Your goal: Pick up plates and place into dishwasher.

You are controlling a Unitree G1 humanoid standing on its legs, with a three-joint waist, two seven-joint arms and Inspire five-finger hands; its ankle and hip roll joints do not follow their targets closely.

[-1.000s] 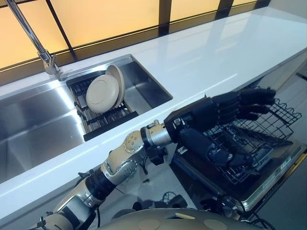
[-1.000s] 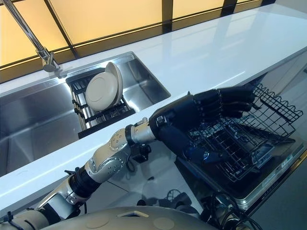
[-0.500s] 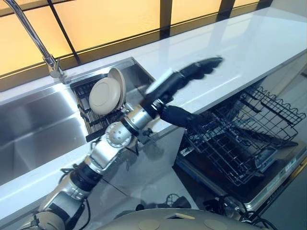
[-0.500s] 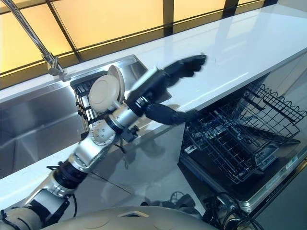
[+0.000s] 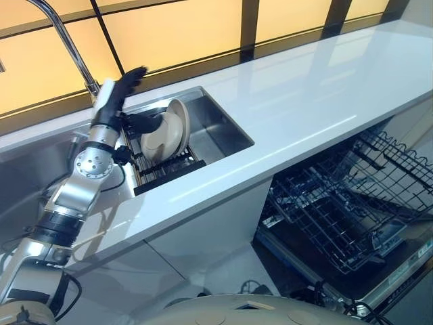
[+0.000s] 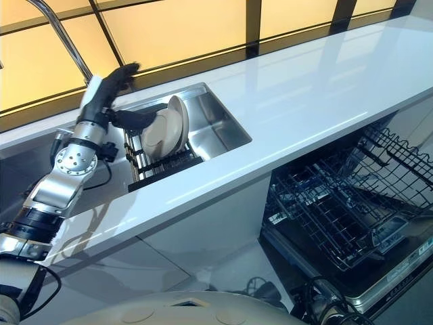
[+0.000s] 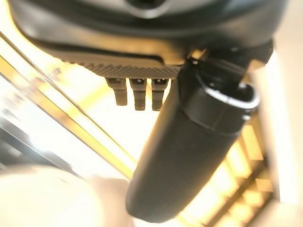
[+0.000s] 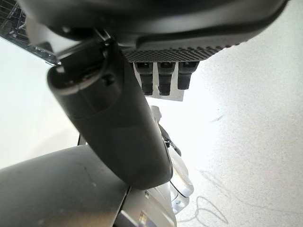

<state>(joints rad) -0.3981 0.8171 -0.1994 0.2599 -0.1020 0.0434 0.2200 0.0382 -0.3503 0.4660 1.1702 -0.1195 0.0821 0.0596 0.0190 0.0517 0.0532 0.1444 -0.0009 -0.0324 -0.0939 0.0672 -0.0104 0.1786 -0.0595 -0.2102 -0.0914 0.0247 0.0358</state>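
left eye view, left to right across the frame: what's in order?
left hand → plates standing in the sink rack → bare right end of the sink → white countertop → open dishwasher rack

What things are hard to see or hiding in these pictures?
- Round cream plates in the black sink rack: they overlap in both eye views, so their number is unclear.
- Left robot hand: in the eye views its thumb reaches in front of the plates, so contact cannot be judged; its wrist view shows a cream blur.
- Black wire dishwasher rack: cut off by the right edge.
- Right robot hand: its fingers are hidden by its own bulk in its wrist view.
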